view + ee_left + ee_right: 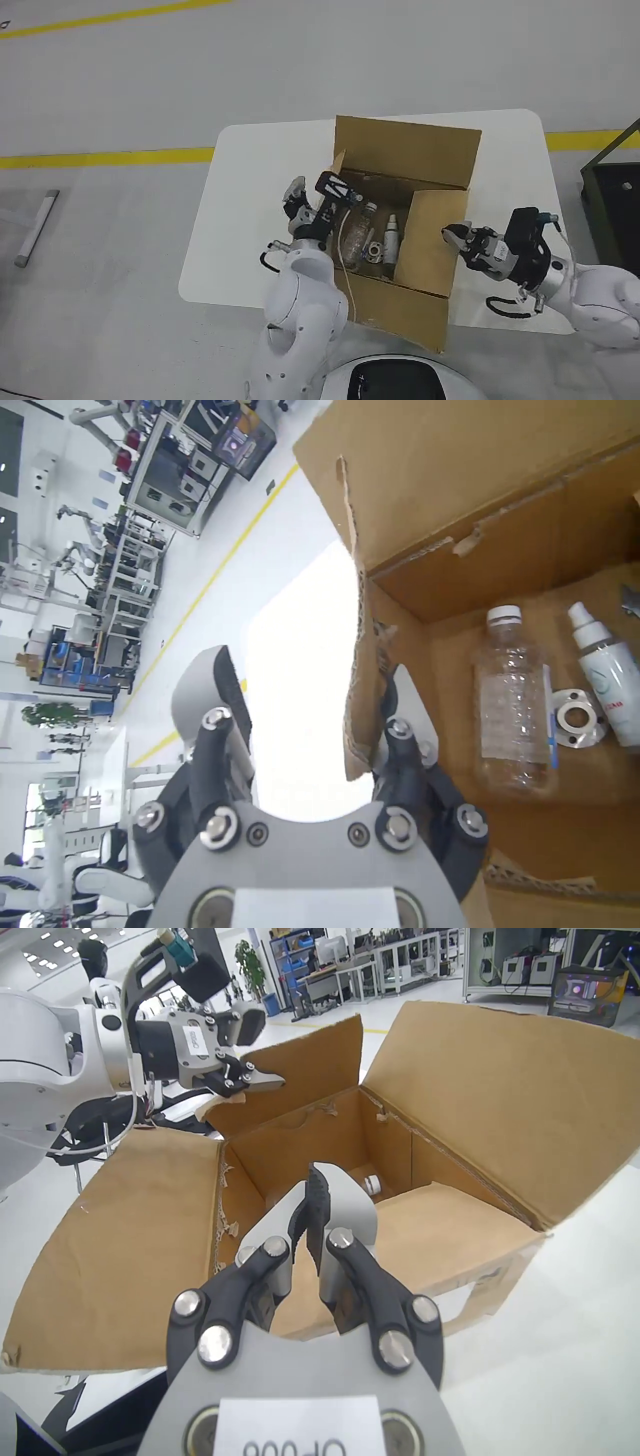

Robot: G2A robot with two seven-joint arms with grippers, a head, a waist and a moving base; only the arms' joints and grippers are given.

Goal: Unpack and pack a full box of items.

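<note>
Box [400, 215] sits open on the table [250, 220]; you see a bottle [510, 710], spray [602, 680] and flange [577, 720] lying on its floor. Left gripper [310, 665] is spread wide, straddling the side wall. Right gripper [317, 1173] hangs beside the opposite flap [430, 240], jaws closed, empty.

An industrial robotics lab: yellow floor lines [100, 158], equipment racks [165, 475], workbenches [350, 973] in an open hall.

Matt cardboard box [405, 150], clear plastic bottle [510, 710]
</note>
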